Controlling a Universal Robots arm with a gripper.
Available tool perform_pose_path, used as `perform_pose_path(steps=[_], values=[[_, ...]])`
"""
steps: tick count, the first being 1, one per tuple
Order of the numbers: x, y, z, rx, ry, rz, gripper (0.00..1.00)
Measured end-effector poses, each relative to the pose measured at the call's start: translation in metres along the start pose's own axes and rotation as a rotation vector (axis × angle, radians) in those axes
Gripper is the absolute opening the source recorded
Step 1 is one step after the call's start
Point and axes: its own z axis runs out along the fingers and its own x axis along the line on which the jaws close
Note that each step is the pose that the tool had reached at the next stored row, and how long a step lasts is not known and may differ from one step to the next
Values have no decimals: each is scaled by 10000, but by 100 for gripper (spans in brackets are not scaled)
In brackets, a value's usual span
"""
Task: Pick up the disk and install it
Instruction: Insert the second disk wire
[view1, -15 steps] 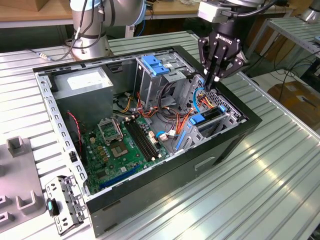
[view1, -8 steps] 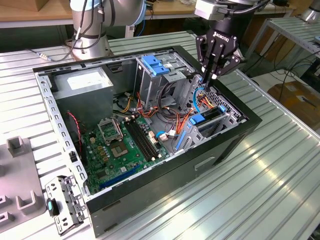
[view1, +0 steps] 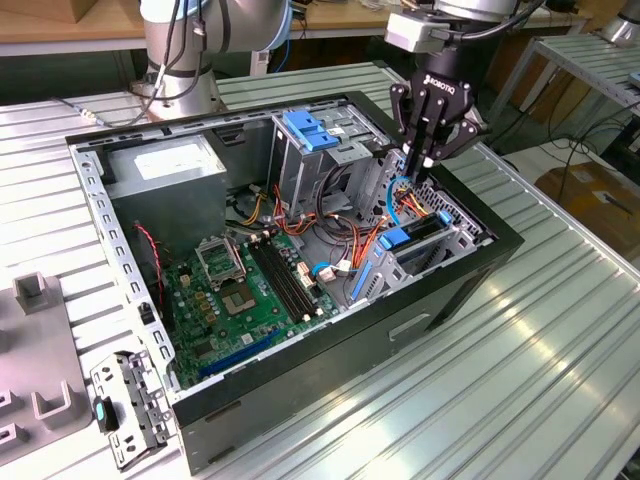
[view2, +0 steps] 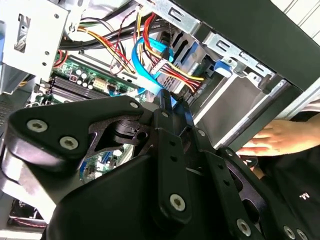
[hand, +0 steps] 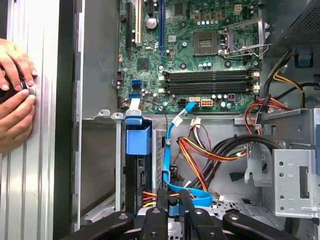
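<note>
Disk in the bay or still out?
In. The disk sits on edge in the bay, blue handle at the mouth; the tool is at the blue cable.

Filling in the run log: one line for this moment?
hand: at case's open top, at blue cable | disk: seated in bay, blue handle up | person's hands: outside case

Bare grey sheet-metal drive cage (view1: 300, 165) with a glossy blue plastic latch (view1: 306, 130), a matt green circuit board (view1: 245, 290), a smooth blue plastic disk carrier handle (hand: 138, 139), a matt black metal gripper (view1: 420, 172), and a ribbed, satin aluminium table (view1: 560, 330).
</note>
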Motion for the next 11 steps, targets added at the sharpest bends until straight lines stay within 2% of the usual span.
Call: perform_pose_path(steps=[4,5,6,11], values=[[-4,-2,21,0,20,1,24],[-5,-3,26,0,29,1,22],[-6,-3,32,0,40,2,16],[-11,-4,56,1,130,7,17]])
